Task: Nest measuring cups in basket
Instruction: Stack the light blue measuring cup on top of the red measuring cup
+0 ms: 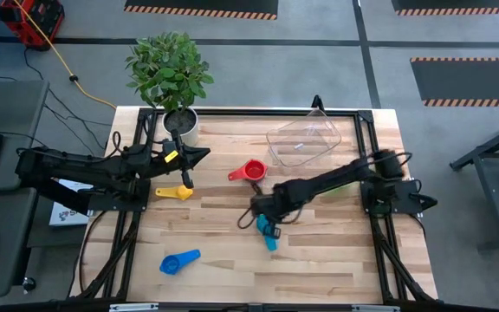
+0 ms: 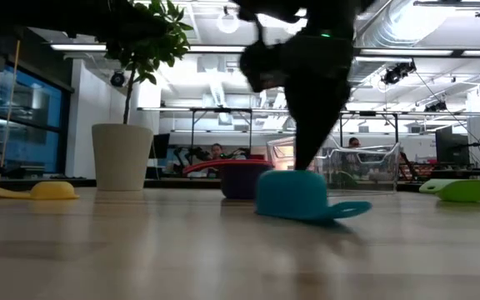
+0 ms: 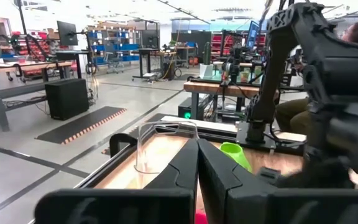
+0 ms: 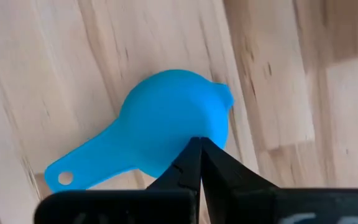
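A light blue measuring cup [image 4: 166,127] lies upside down on the wooden table, its handle flat on the wood. My right gripper [image 4: 199,142] is shut and points down right over its dome [image 2: 298,187], near the table's middle [image 1: 262,218]. My left gripper [image 3: 197,146] is shut and waits level at the far left [image 1: 203,156]. A red cup [image 1: 251,171], a yellow cup [image 1: 176,192] and a blue cup [image 1: 180,261] lie apart on the table. The clear basket [image 1: 304,139] stands at the far right, with no cup showing in it. My right gripper stands with its shut fingertips [image 4: 194,155] just over the rounded back of the light blue cup [image 4: 185,134], coming from above and pointing down. I cannot tell whether they touch it. The cup rests mouth down on the table.
A white pot with a green plant [image 1: 178,121] stands at the far left corner, beside my left gripper. A green cup [image 2: 457,190] lies to the right, under my right arm. Bare wood stretches along the near edge [image 1: 319,269].
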You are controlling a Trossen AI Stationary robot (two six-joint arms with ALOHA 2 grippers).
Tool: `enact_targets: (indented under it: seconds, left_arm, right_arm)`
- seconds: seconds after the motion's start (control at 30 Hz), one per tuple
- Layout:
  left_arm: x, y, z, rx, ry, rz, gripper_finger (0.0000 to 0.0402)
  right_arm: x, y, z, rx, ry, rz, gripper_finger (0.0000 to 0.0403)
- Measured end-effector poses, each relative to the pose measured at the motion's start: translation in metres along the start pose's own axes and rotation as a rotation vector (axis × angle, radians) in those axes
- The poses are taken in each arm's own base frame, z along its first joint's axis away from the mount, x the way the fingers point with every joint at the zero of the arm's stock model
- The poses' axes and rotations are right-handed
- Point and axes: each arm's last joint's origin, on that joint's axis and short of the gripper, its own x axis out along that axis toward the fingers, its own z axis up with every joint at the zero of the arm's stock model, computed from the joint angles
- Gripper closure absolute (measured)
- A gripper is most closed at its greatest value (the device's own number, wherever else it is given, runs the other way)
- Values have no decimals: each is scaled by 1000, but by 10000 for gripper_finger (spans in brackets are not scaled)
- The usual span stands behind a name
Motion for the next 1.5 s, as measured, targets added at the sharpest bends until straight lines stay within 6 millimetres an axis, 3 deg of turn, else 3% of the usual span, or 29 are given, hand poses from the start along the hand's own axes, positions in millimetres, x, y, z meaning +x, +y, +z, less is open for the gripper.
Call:
enact_targets:
  seconds: [0.23,0.33,0.43,0.63,0.77,0.9,1.1,1.23,1.5]
  left_arm:
    - [0,0,2,-8,-23,0,401]
    - [0,0,2,-7,-20,0,401]
    - [0,0,2,-7,-20,0,401]
    - [0,-1,2,-23,-19,-42,401]
    - [0,-1,2,-24,-22,-44,401]
    - [0,-1,2,-12,-22,-39,401]
    - [0,-1,2,-12,-21,-38,401]
    - [0,-1,2,-12,-21,-38,401]
    - [0,-1,2,-4,-23,-30,401]
  right_arm:
    - [-29,-20,-43,32,-167,32,403]
    - [-49,-18,-54,19,-286,64,403]
    - [-52,-19,-68,27,-325,58,403]
    - [-52,-15,-76,12,-385,78,403]
    - [-58,-8,-71,33,-436,127,396]
    - [-68,5,-68,25,-483,186,349]
    - [-78,34,-80,3,-502,241,239]
    - [-70,54,-87,9,-476,229,202]
    - [-21,89,-86,-207,-228,-17,197]
